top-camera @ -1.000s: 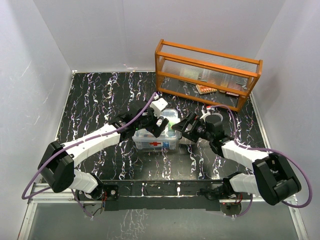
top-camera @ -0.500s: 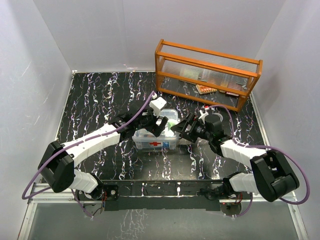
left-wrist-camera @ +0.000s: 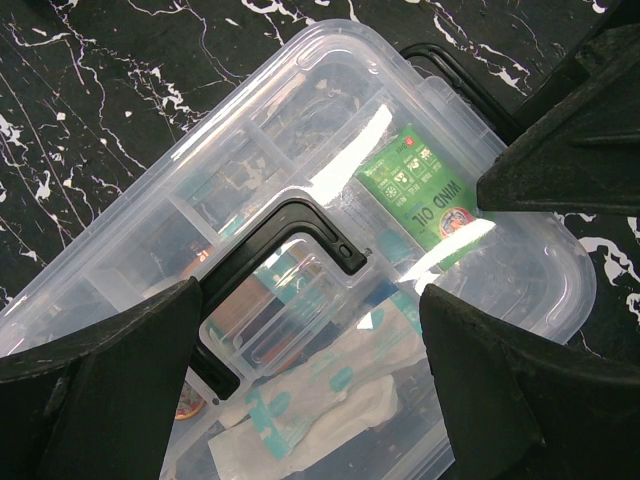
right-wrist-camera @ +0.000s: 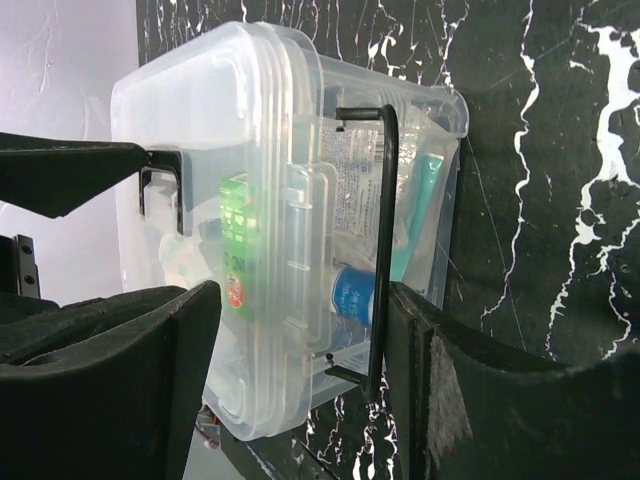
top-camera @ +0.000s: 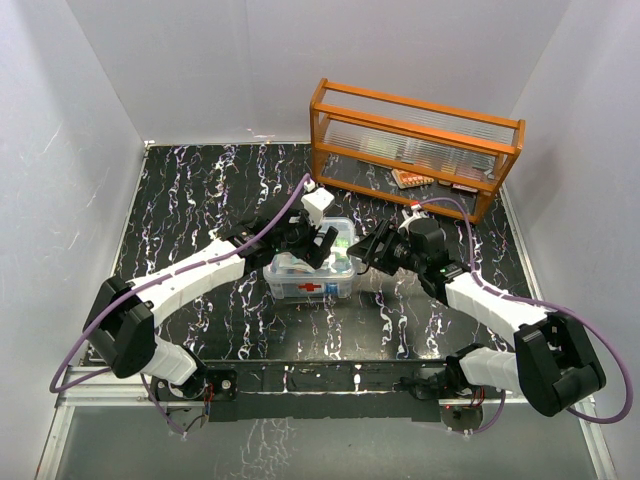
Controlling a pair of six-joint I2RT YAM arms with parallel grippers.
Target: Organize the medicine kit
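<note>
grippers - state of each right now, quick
left gripper: open above the handle of the medicine kit, holding nothing
right gripper: open, jaws either side of the kit's end latch, holding nothing

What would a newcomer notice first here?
The clear medicine kit with its red cross sits mid-table. The left gripper hangs open over its lid; the right gripper brackets the black latch on its end. An orange glass-fronted rack stands at back right.
</note>
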